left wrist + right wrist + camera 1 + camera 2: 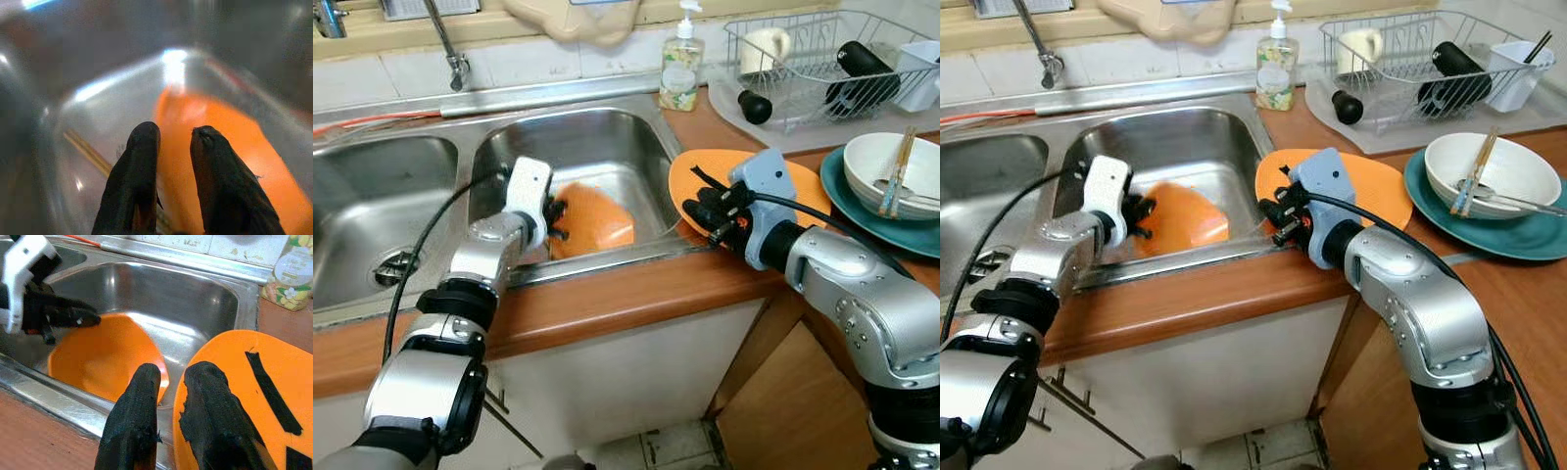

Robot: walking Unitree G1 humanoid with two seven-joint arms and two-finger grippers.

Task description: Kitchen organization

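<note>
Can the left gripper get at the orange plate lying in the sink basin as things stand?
Probably yes. The left gripper hangs inside the sink right at the orange plate, fingers slightly parted, with nothing between them.

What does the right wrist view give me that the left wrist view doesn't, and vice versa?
Right wrist view adds the flat orange plate with black tape strips, the clear soap bottle, and the left hand inside the basin. Left wrist view adds a blurred wooden stick, perhaps a chopstick, on the basin floor. Both share the orange bowl lying in the steel sink.
</note>
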